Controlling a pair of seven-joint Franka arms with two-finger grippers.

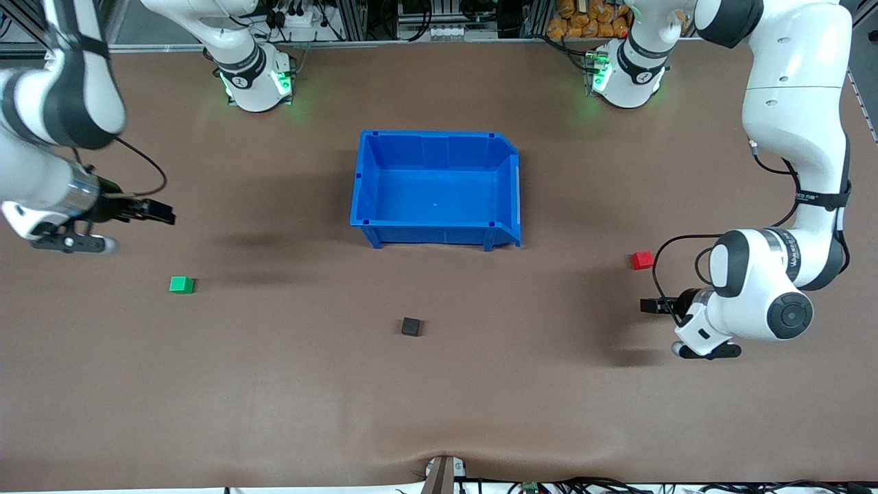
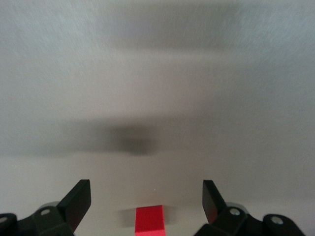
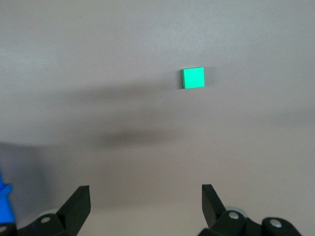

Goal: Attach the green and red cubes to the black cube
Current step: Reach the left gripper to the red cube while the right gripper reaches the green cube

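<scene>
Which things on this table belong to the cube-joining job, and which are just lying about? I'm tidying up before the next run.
Belongs to the job:
- green cube, toward the right arm's end
- red cube, toward the left arm's end
- black cube, between them, nearer the front camera
- left gripper and right gripper, both open, holding nothing

Just lying about:
- blue bin, nothing in it

Robot lab — cabling (image 1: 302,17), aluminium framing (image 1: 357,17) along the table (image 1: 439,398).
</scene>
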